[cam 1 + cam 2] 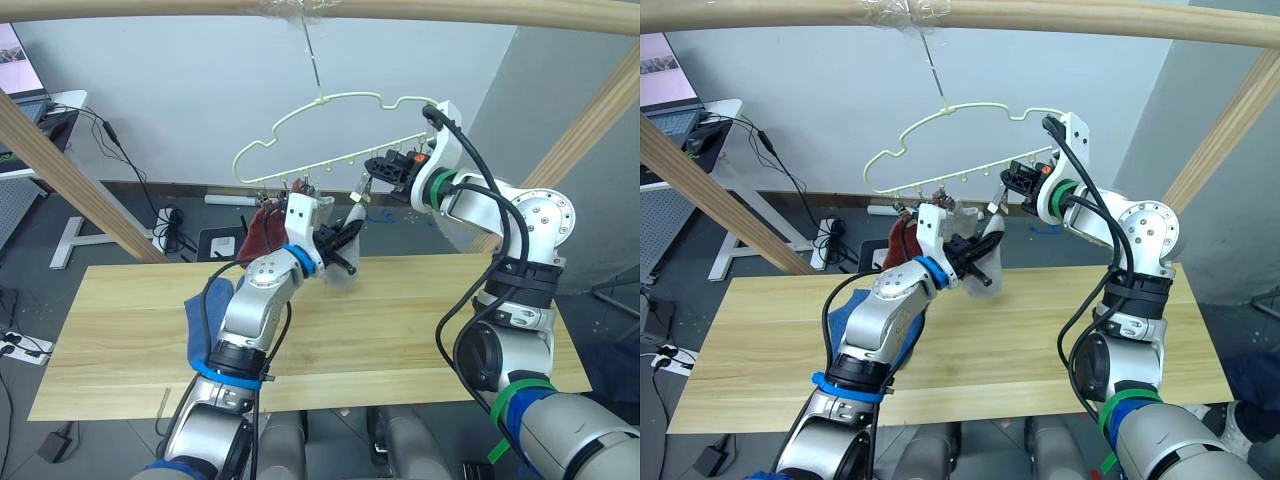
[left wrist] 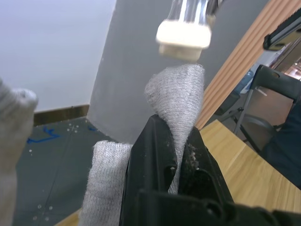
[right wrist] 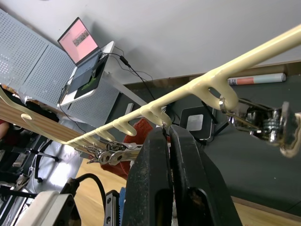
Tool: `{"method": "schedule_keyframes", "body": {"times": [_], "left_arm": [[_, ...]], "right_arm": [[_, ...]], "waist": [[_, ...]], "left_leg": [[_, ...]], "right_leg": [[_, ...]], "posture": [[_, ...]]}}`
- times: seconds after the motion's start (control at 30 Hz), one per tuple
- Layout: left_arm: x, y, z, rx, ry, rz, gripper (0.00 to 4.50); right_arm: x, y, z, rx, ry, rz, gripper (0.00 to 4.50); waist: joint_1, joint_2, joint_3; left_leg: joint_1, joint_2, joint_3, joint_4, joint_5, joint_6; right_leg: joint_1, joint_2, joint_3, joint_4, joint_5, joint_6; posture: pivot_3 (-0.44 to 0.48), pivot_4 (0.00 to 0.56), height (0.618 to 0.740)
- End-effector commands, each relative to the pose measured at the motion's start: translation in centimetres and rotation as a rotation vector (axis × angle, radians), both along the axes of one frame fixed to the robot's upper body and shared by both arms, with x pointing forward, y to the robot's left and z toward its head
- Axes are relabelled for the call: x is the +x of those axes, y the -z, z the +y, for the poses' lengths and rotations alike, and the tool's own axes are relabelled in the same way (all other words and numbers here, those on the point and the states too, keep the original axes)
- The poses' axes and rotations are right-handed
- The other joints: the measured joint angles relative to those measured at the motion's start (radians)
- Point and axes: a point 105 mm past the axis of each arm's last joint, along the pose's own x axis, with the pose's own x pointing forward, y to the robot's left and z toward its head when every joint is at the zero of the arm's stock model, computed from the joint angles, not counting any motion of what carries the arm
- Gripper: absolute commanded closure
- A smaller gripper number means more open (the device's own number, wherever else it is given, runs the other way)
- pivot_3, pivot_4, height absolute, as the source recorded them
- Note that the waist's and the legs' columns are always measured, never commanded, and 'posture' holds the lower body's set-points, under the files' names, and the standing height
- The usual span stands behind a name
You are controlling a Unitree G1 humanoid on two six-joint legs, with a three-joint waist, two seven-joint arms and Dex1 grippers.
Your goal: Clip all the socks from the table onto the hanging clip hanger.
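With the left gripper (image 1: pixel 345 238) pinching a grey sock (image 2: pixel 176 99) at frame centre, just below a clip (image 2: pixel 184 35): raise cuff into clip mouth. Right gripper (image 3: pixel 168 136) pressed together on the clip hanger (image 1: pixel 330 100), holding it steady. Red sock (image 1: pixel 262 232) already hanging just left; blue sock (image 1: pixel 197 325) on table (image 1: pixel 400 320), lower left. Room between hanger and table tight; avoid pole (image 1: pixel 70 180), left

Head eyes look down over the table (image 1: pixel 400 340); the left wrist camera sits close beneath the clip hanger (image 1: pixel 330 140), the right one looks down on its bar.
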Motion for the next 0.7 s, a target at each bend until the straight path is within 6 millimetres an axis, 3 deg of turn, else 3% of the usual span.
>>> {"method": "schedule_keyframes", "body": {"times": [0.03, 0.23, 0.43, 0.57, 0.7], "left_arm": [[-0.1, -2.0, -0.7, -0.022, 0.017, -0.073, 4.49], [0.2, -3.2, -0.3, -0.035, -0.021, -0.113, 4.49], [0.4, -2.5, -0.1, 0.012, -0.041, -0.113, 4.49], [0.6, -2.4, -0.1, 0.016, -0.043, -0.111, 4.5], [0.8, -2.4, -0.2, 0.016, -0.043, -0.111, 4.5]], "right_arm": [[-0.2, 0.0, -0.2, -0.004, 0.008, 0.0, 4.5], [-0.5, 0.4, 0.0, -0.02, -0.004, -0.001, 4.5], [-0.6, 0.3, -0.2, -0.023, -0.004, -0.004, 4.5], [-0.5, 0.0, -0.3, 0.0, -0.01, -0.005, 3.5], [-0.6, -0.6, -0.5, 0.026, -0.015, -0.023, 2.03]], "waist": [[0.0, 0.0, 0.0], [0.0, 0.0, 0.0], [0.0, 0.0, 0.0], [0.0, 0.0, 0.0], [-0.003, 0.0, 0.0]], "left_leg": [[0.0, 0.0, 0.0, 0.0, 0.0, 0.0], [0.0, 0.0, 0.0, 0.0, 0.0, 0.0], [0.0, 0.0, 0.0, 0.0, 0.0, 0.0], [0.0, 0.0, 0.0, 0.0, 0.0, 0.0], [0.0, 0.0, 0.0, 0.0, 0.0, 0.0]], "right_leg": [[0.0, 0.0, 0.0, 0.0, 0.0, 0.0], [0.0, 0.0, 0.0, 0.0, 0.0, 0.0], [0.0, 0.0, 0.0, 0.0, 0.0, 0.0], [0.0, 0.0, 0.0, 0.0, 0.0, 0.0], [-0.001, 0.0, 0.0, 0.0, 0.0, 0.0]], "posture": [[0.025, 0.239, 0.74], [0.024, 0.224, 0.74], [0.019, 0.224, 0.74], [0.009, 0.235, 0.74], [-0.007, 0.234, 0.74]]}}
